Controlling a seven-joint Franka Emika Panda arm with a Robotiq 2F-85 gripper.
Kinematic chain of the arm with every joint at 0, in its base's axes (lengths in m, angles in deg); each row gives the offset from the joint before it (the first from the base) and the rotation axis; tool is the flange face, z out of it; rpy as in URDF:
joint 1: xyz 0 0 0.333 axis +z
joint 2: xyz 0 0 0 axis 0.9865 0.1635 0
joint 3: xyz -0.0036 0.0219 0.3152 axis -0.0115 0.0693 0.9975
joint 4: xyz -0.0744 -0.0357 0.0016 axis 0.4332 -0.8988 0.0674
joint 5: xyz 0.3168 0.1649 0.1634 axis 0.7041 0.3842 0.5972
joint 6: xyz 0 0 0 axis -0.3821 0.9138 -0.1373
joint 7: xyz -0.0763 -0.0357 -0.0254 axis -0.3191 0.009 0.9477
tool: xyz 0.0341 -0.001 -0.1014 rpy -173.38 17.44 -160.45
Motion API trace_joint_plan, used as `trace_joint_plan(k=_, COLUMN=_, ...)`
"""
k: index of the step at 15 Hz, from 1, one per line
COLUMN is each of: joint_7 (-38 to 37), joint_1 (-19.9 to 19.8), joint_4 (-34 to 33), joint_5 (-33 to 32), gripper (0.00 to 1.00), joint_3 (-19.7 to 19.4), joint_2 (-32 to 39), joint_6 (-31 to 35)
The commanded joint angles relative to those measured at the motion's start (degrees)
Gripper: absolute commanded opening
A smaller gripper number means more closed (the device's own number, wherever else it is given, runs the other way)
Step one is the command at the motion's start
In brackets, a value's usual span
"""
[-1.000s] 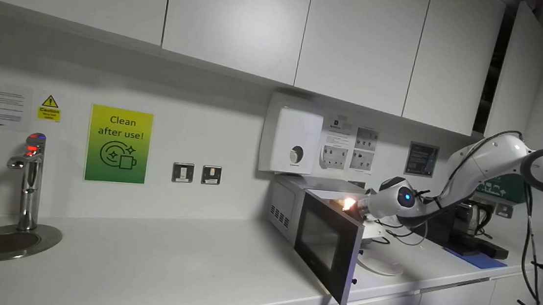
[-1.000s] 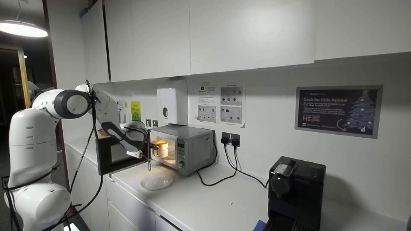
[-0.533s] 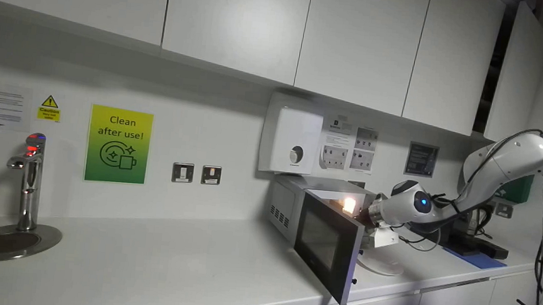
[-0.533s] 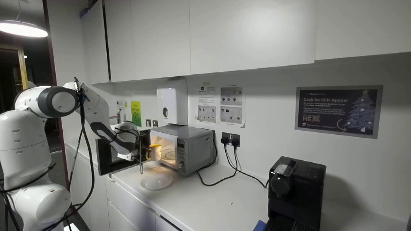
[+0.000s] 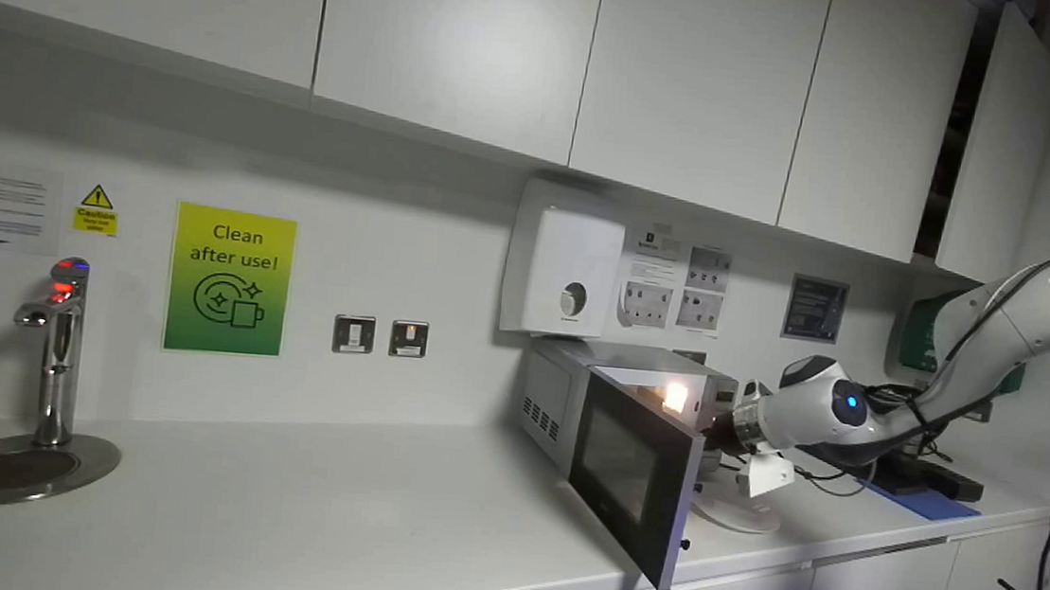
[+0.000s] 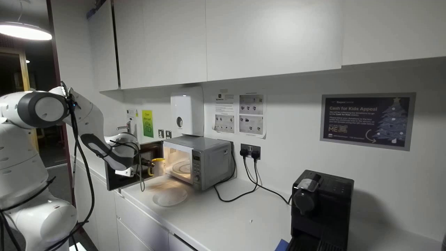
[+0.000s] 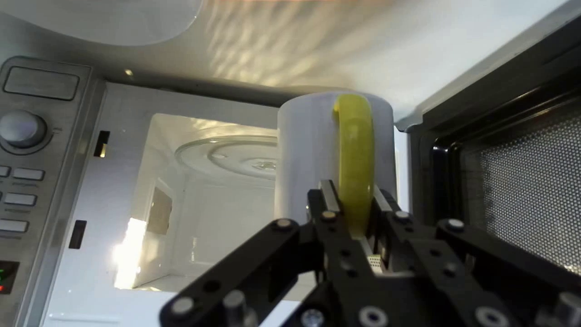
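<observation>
A white mug [image 7: 308, 145] with a yellow handle fills the middle of the wrist view. My gripper [image 7: 356, 202] is shut on the handle, one finger on each side. In an exterior view the mug [image 6: 159, 167] hangs upright above the counter, just outside the lit microwave [image 6: 216, 160], showing a yellow rim. The microwave door [image 5: 628, 475] stands wide open beside the mug and gripper. In the other exterior view the door hides the mug and part of the gripper. The glass turntable [image 7: 227, 152] shows inside the microwave.
A pale plate [image 6: 170, 197] lies on the counter in front of the microwave, near below the mug. A black coffee machine [image 6: 322, 205] and a blue mat [image 5: 930, 503] are farther along. A tap [image 5: 58, 359] stands at the opposite end. Cabinets [image 5: 696, 82] hang above.
The mug has come out of the microwave, held by its handle, and moved away from the opening. The arm has drawn back. The door and plate have not moved.
</observation>
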Motion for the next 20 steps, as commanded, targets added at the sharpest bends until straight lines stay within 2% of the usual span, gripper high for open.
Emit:
trace_joint_plan(k=1, joint_7=4.43, joint_1=-0.01, joint_4=5.85, joint_5=5.32, gripper=0.05, joint_3=1.73, joint_2=-8.71, joint_6=-4.11)
trace_joint_plan(k=4, joint_7=7.37, joint_1=-0.15, joint_4=8.38, joint_5=9.98, gripper=0.05, joint_3=2.54, joint_2=-12.45, joint_6=-6.38)
trace_joint_plan(k=9, joint_7=11.65, joint_1=-0.91, joint_4=10.38, joint_5=15.86, gripper=0.05, joint_3=1.36, joint_2=-17.19, joint_6=-8.71)
trace_joint_plan(k=20, joint_7=14.59, joint_1=-2.95, joint_4=12.53, joint_5=21.91, gripper=0.05, joint_3=-0.81, joint_2=-27.50, joint_6=-18.29)
